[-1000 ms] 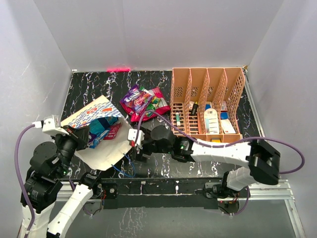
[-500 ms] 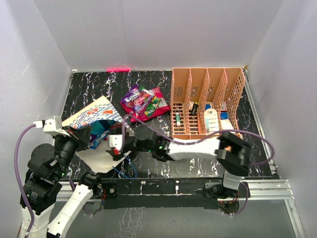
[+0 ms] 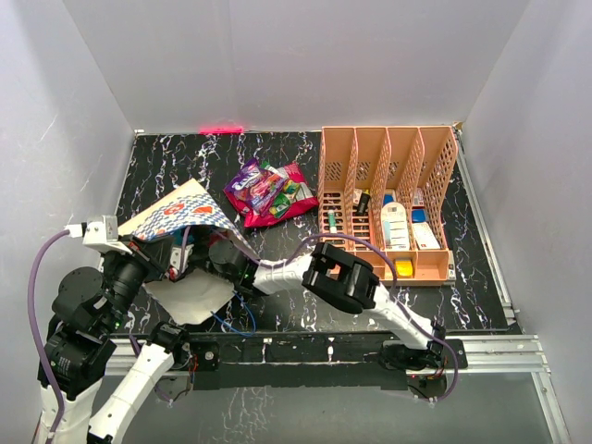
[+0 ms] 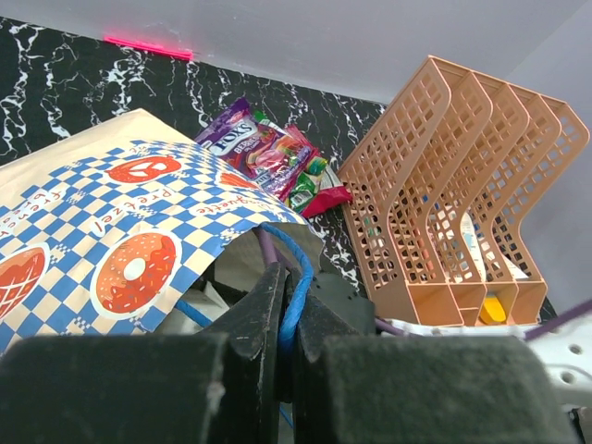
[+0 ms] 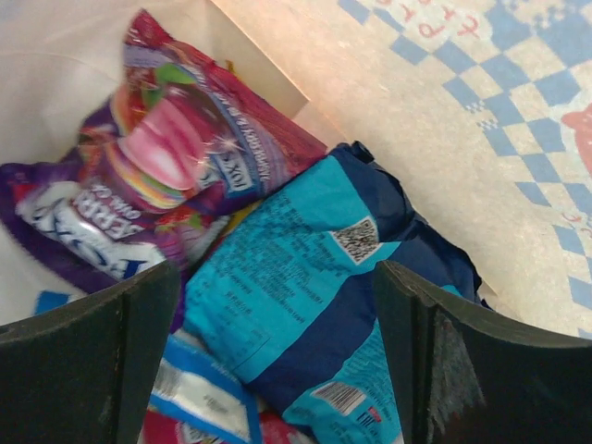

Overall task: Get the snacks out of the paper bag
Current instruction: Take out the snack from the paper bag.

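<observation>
Between the right gripper's [image 5: 273, 356] 2 wide-spread fingers, empty and deep inside the paper bag [image 5: 444, 120], lie a blue snack packet [image 5: 305, 287] and a purple packet [image 5: 157, 176]; the left gripper [image 4: 282, 319] is clamped on the bag's blue cord handle [image 4: 298, 268].

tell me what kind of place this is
Probably a robot lab test cell, not a home: plain white walls box in a marbled table, and props like the bag and organizer look staged.

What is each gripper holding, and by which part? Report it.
Left gripper: the paper bag, pinched by its blue cord handle. Right gripper: nothing; its fingers stand open inside the bag, either side of a blue snack packet.
</observation>
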